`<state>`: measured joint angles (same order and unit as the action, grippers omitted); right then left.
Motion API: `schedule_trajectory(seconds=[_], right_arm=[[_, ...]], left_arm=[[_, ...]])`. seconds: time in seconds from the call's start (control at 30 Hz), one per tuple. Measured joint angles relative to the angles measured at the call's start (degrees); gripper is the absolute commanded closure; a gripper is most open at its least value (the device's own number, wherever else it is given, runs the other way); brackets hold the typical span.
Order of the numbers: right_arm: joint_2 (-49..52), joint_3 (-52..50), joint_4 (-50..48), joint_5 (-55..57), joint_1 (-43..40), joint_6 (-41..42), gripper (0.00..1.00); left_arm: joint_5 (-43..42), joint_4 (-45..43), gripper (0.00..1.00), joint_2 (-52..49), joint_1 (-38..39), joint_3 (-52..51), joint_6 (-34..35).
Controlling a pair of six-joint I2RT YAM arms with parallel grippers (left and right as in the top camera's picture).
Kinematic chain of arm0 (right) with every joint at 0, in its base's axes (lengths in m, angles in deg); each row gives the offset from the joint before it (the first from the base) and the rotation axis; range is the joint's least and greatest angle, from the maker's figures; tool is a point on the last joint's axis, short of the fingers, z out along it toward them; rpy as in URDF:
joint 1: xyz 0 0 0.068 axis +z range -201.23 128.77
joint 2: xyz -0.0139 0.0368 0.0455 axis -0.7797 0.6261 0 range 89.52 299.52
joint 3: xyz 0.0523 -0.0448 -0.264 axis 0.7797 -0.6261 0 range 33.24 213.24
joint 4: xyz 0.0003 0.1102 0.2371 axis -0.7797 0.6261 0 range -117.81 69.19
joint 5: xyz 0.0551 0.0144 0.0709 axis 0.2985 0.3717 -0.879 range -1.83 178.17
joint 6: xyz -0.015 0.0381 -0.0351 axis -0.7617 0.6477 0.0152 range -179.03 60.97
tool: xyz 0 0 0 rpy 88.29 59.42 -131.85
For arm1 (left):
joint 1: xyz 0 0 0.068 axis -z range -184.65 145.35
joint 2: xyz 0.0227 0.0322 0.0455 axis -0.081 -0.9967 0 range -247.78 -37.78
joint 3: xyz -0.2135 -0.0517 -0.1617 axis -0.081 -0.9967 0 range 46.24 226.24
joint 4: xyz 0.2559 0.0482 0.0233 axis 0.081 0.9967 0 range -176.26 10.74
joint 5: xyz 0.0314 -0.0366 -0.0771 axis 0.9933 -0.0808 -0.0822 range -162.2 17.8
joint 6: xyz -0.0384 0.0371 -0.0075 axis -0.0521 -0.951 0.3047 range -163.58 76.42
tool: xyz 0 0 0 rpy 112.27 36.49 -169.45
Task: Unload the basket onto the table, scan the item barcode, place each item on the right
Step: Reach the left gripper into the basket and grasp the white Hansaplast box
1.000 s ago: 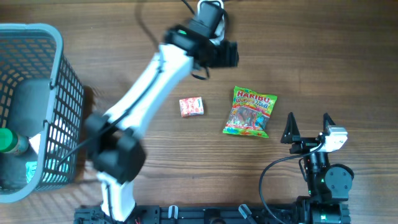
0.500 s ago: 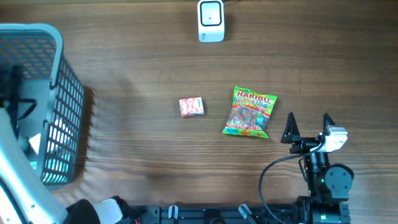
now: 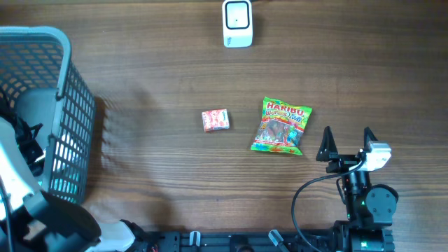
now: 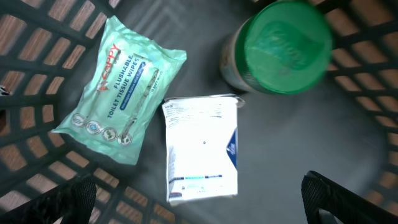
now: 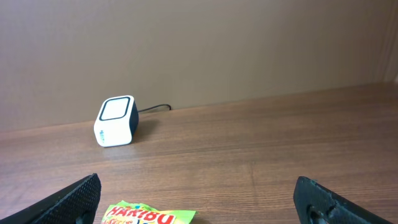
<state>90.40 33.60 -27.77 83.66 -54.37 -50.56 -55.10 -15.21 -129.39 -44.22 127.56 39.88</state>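
Observation:
My left gripper (image 4: 205,204) hangs open inside the grey basket (image 3: 66,84), nothing between its fingers. Below it lie a white packet with printed text (image 4: 202,149), a green pack of tissue wipes (image 4: 121,87) and a canister with a green lid (image 4: 280,43). In the overhead view my left arm (image 3: 24,199) reaches into the basket from the front left. The white scanner cube (image 3: 237,23) stands at the table's back. My right gripper (image 3: 346,136) stays open at the front right, just right of a Haribo bag (image 3: 281,126).
A small pink and red packet (image 3: 215,120) lies on the wood left of the Haribo bag. The right wrist view shows the scanner (image 5: 116,121) far ahead and the bag's top edge (image 5: 149,216) below. The basket's slatted walls (image 4: 37,43) surround the left gripper.
My left arm has swung away from the scanner at the back and over to the basket at the left. The right arm and the items on the table have not moved.

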Motion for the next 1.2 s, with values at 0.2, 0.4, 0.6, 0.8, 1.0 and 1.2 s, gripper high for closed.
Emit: schedule_trajectory(seconds=[0.2,0.4,0.6,0.8,1.0,1.2], right_arm=[[0.0,0.0,0.0,0.0,0.0,0.0,0.00],[0.0,0.0,0.0,0.0,0.0,0.0,0.00],[0.0,0.0,0.0,0.0,0.0,0.0,0.00],[0.0,0.0,0.0,0.0,0.0,0.0,0.00],[0.0,0.0,0.0,0.0,0.0,0.0,0.00],[0.0,0.0,0.0,0.0,0.0,0.0,0.00]], left_arm=[[0.0,-3.3,0.00,-12.7,0.0,-0.2,0.0],[-0.1,-5.2,0.00,-21.6,0.0,-0.4,0.0],[0.2,-6.3,0.00,-22.4,0.0,-0.4,0.0],[0.8,-9.8,0.00,-22.0,0.0,-2.0,0.0],[3.3,-21.6,0.04,-19.0,0.0,-8.5,-3.9],[4.3,-22.5,0.31,-18.7,0.1,-9.1,-6.3]])
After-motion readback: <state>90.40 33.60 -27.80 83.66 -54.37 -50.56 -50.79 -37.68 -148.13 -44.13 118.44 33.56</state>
